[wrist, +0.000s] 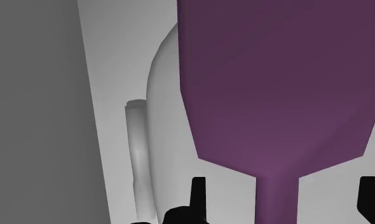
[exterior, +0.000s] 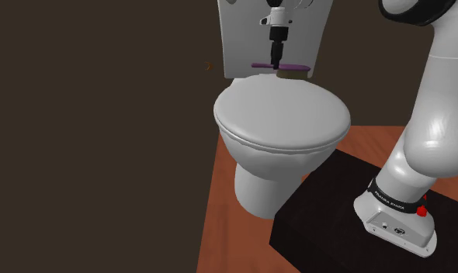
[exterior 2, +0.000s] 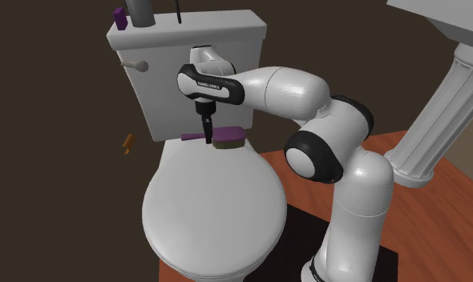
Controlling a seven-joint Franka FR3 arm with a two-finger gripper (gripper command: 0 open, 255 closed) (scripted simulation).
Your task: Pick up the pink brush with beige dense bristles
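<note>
One brush (exterior 2: 227,138), lying crosswise at the far end of a shut toilet lid (exterior 2: 211,212), just before the cistern (exterior 2: 187,56). Smooth plum-purple back rather than pink, broad and tapering to a narrow handle. Dense olive-beige bristles along the head's lower side. Handle towards the second exterior view's left, head towards its right.

Directly above, one all-black gripper (exterior 2: 207,136), pointing straight down and spread open, two fingers (wrist: 197,194) standing either side of the narrow handle with a gap on both sides.

Beneath, one glossy white toilet: rounded oval lid, boxy cistern, one grey flush lever (exterior 2: 135,64) on the cistern front. On the cistern top, three small things: a purple block (exterior 2: 119,18), a grey cylinder (exterior 2: 139,10), a thin black rod (exterior 2: 179,10). Beside the cistern, on that view's left, one small orange object (exterior 2: 127,143), too small to identify.

Near the toilet, one white arm (exterior 2: 283,92) with dark joints, rising from a matte black box stand (exterior: 328,213) on a red-brown floor (exterior: 220,202). Pale lettering on a dark band at the wrist and another at the arm's base, too small to read. One red button (exterior: 422,209) at the base. At the second exterior view's right, one fluted white pedestal (exterior 2: 443,112).
</note>
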